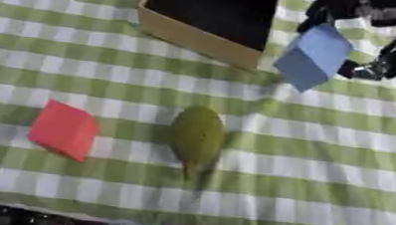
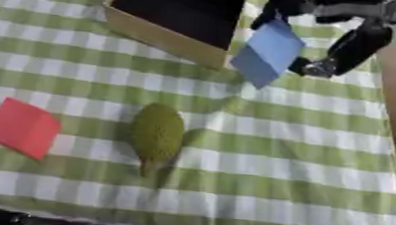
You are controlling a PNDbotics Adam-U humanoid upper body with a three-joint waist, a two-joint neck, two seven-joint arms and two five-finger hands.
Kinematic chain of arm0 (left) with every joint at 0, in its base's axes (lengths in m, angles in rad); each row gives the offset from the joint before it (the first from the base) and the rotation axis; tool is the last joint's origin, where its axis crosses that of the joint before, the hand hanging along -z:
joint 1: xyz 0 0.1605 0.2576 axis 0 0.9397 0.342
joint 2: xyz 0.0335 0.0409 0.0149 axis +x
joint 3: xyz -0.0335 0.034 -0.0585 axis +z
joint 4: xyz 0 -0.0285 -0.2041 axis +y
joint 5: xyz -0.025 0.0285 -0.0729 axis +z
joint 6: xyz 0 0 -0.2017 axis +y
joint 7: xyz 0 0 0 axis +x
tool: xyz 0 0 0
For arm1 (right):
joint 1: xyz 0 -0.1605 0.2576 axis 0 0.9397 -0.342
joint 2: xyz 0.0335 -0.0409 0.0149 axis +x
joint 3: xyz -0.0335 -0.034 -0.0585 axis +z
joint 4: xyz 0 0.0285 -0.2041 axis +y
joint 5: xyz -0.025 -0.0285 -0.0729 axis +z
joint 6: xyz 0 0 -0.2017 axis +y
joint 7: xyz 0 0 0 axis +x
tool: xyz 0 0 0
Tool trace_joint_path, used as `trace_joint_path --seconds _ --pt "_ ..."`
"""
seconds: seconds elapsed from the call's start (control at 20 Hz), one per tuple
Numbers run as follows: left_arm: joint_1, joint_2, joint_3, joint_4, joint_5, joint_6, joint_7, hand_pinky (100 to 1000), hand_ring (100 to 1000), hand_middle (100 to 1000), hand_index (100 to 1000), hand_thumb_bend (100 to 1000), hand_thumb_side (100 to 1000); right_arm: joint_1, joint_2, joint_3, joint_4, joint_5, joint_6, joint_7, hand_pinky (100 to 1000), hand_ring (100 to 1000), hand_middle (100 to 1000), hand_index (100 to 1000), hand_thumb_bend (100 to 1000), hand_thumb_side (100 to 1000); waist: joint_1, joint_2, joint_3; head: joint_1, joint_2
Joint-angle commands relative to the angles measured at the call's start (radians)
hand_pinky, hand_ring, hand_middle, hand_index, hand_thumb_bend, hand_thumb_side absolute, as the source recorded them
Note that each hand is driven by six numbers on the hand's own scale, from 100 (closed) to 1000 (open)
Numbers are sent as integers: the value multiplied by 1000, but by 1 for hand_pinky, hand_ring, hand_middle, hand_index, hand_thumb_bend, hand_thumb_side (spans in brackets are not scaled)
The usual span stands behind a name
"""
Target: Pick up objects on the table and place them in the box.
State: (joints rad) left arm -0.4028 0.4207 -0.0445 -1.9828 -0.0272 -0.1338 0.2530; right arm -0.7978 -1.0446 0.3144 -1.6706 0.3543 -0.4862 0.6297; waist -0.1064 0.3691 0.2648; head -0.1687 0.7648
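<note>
My right hand (image 2: 317, 13) pinches a blue block (image 2: 267, 52) in the air beside the cardboard box (image 1: 204, 22) at the tabletop's far edge. A red block (image 1: 63, 130) and green fruit (image 1: 196, 134) wait mid-tabletop; I'd judge two-thirds left.

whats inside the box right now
Nothing visible inside the box: its interior looks dark. The blue block, held by the right robot hand, hangs outside it, beside its right edge.

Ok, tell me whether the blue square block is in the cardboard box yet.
Out: the blue square block hangs from the right hand, beside the cardboard box.
</note>
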Motion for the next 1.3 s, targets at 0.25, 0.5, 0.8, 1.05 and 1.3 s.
trace_joint_path --seconds 0.25,0.5,0.8,1.05,1.3 --pt "-12 25 5 -17 6 0 -4 793 746 790 900 149 689 -146 89 -27 167 63 21 -9 908 868 524 728 100 260 19 -13 6 -5 -30" --pt "-25 30 -1 -17 7 -4 -10 794 746 790 900 147 688 -229 158 -47 293 133 8 -25 907 867 531 732 100 265 15 -2 22 -18 -58" --pt "-37 35 -4 -17 7 -6 -15 794 746 791 901 141 693 -273 208 -82 426 220 -9 -59 904 868 534 732 100 269 1 17 50 -37 -87" --pt "-48 35 -5 -17 8 -7 -16 795 746 791 901 139 694 -292 249 -92 514 297 -20 -98 904 871 542 738 100 267 -5 33 67 -51 -113" --pt "-53 32 -5 -17 9 -7 -17 795 746 792 901 137 687 -293 283 -87 559 371 -48 -139 905 885 575 755 100 258 -5 40 71 -57 -122"
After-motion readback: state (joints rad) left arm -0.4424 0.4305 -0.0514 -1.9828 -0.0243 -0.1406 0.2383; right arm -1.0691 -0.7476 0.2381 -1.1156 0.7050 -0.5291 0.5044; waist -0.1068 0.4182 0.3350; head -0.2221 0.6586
